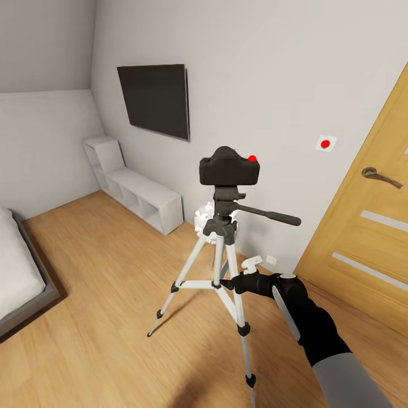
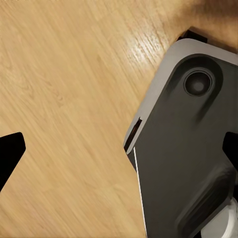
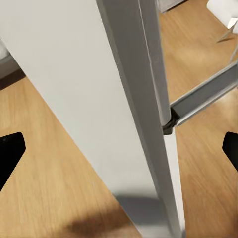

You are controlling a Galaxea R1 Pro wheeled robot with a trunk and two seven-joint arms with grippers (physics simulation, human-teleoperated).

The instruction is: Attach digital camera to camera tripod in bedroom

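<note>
Your camera (image 1: 229, 168) already sits on the tripod (image 1: 222, 258) head, mid-room near the far wall (mount looks done, I judge). Your right gripper (image 1: 241, 281) is beside a tripod leg, jaws spread apart around it, not clamped. Next: back that arm out without nudging the leg.

On my right wrist feed, a silver-white leg of the camera tripod (image 3: 99, 99) runs close between the right gripper (image 3: 119, 148) fingertips (image 3: 10, 151), which stand wide apart at either edge. A grey brace (image 3: 208, 96) joins the leg at a black joint (image 3: 170, 121), over the light wood floor (image 3: 44, 188).
</note>
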